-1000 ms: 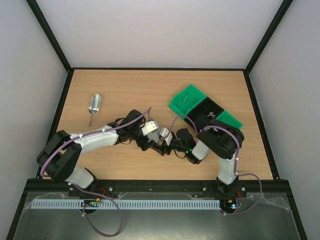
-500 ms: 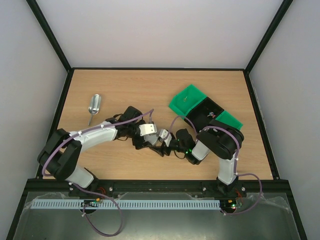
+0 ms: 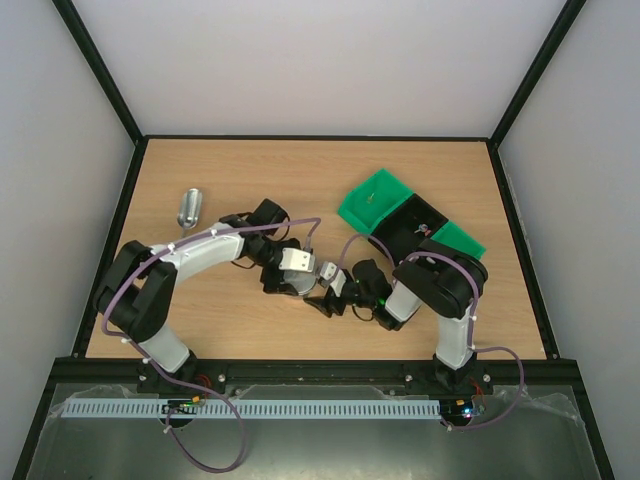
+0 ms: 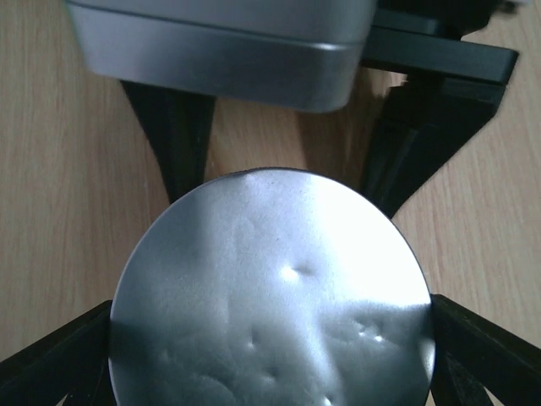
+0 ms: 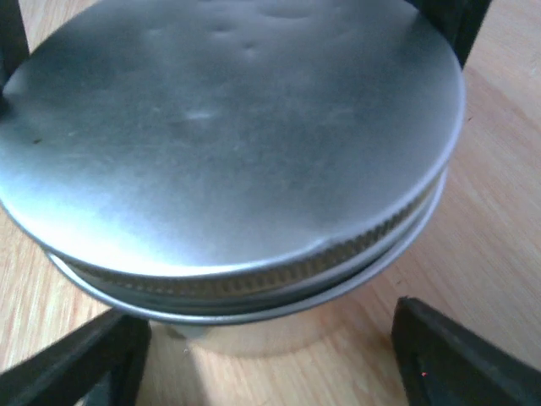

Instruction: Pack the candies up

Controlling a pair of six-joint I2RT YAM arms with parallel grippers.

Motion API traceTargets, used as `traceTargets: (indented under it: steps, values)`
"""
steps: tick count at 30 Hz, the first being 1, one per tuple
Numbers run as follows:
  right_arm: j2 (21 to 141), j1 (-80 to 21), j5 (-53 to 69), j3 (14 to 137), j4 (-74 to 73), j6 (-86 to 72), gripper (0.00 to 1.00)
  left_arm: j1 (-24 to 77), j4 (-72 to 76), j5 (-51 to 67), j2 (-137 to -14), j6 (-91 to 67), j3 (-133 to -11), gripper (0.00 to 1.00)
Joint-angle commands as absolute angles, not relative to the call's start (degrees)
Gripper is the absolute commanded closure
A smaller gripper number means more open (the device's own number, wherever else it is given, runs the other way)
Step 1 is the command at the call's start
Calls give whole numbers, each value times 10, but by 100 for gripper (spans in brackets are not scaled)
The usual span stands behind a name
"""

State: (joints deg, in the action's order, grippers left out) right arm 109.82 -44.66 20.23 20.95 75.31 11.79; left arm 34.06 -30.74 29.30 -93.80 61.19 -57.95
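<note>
A round silver tin (image 5: 254,331) with a dented lid (image 4: 270,296) stands on the wooden table, mostly hidden under both wrists in the top view. My left gripper (image 4: 270,338) (image 3: 306,284) is above it, its black fingers (image 4: 59,355) against opposite edges of the lid (image 5: 228,127). My right gripper (image 5: 266,342) (image 3: 320,292) straddles the tin's body below the lid, its fingers (image 5: 456,359) still a little apart from it. A few tiny candies (image 3: 424,230) lie in the black bin (image 3: 405,222). None show in the tin.
A metal scoop (image 3: 188,207) lies at the left of the table. Green bins (image 3: 372,197) flank the black one at the right, close behind my right arm's elbow. Black frame rails edge the table.
My left arm's elbow has swung toward the back while its wrist stayed over the tin. The right jaws still stand open around the tin's body.
</note>
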Motion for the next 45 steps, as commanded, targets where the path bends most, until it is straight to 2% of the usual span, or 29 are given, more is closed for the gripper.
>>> traceTargets:
  steps: [1, 3, 4, 10, 17, 19, 21, 25, 28, 33, 38, 45]
  values:
    - [1095, -450, 181, 208, 762, 112, 11, 343, -299, 354, -929, 572, -554, 10]
    - [1095, -450, 184, 209, 770, 106, 3, 340, -282, 355, -924, 545, -546, 10]
    - [1095, -451, 188, 211, 770, 103, 3, 341, -274, 357, -922, 532, -543, 10]
    - [1110, -456, 212, 231, 785, 90, 6, 342, -164, 336, -900, 391, -510, 10]
    - [1123, -459, 221, 241, 797, 83, 7, 352, -145, 312, -886, 361, -487, 11]
    - [1127, -459, 222, 247, 797, 85, 14, 358, -145, 315, -879, 357, -480, 11]
    - [1128, -459, 223, 247, 800, 92, 24, 363, -158, 321, -873, 382, -475, 11]
    - [1125, -459, 247, 232, 802, 118, 39, 362, -235, 338, -873, 511, -479, 10]
    - [1122, -459, 250, 225, 803, 123, 45, 362, -285, 340, -887, 606, -501, 9]
    - [1119, -459, 254, 221, 806, 122, 47, 363, -329, 331, -918, 716, -545, 4]
    - [1118, -459, 235, 222, 803, 111, 48, 343, -302, 318, -912, 597, -573, 0]
    - [1126, -464, 187, 230, 802, 92, 48, 359, -178, 300, -792, 314, -457, 0]
